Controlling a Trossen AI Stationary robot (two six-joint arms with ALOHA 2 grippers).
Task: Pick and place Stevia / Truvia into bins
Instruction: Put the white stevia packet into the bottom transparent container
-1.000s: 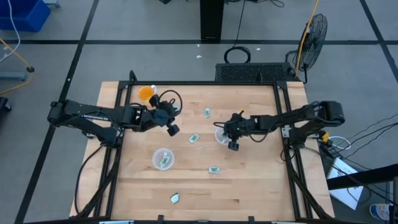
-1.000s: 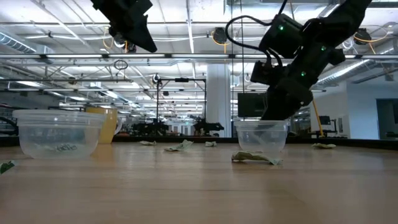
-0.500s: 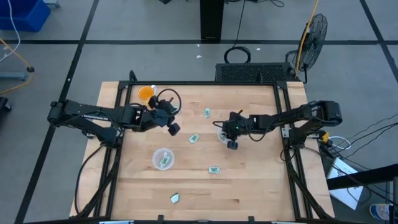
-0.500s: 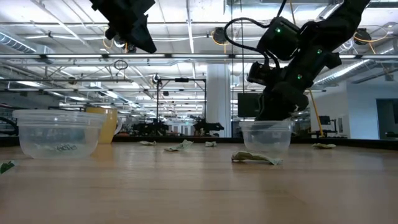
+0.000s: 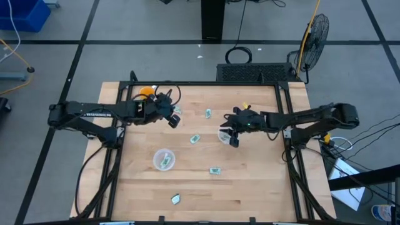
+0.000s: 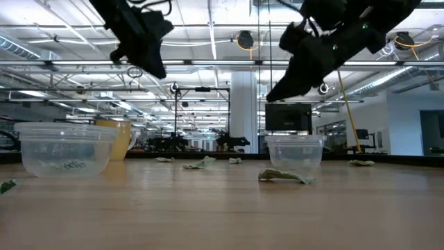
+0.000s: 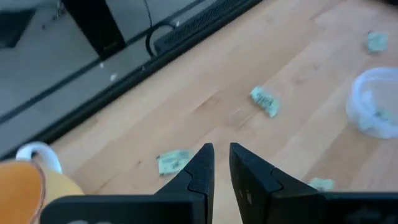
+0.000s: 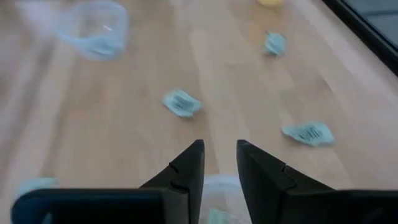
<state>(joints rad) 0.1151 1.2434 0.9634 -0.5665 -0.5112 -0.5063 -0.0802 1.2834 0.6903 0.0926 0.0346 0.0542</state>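
The left gripper [image 5: 174,120] hangs in the air with its fingers [image 7: 200,169] almost together and nothing between them. Just past its fingertips a green packet [image 7: 173,162] lies flat on the wood. The orange cup [image 7: 25,180] stands close beside the gripper, partly cut off at the edge. Another packet [image 7: 263,101] lies farther out, and one clear cup [image 7: 375,109] sits beyond that.

The right gripper [image 5: 233,140] floats just above that same clear cup [image 5: 223,135]. Its fingers [image 8: 189,168] have a small gap and hold nothing. The cup's rim [image 8: 217,184] peeks up between the fingertips, and a bit of green shows inside it. Out past the fingers lie three loose packets [image 8: 181,102], spread apart on the table [image 5: 250,181].

The cup nearer the left arm [image 5: 163,159] has a packet inside. Two more packets [image 5: 215,170] lie between the cups and the table's near edge.

There are tiny dark marks on the packets, but they are too small to read. From table height, a crumpled packet [image 6: 283,177] lies in front of a cup.
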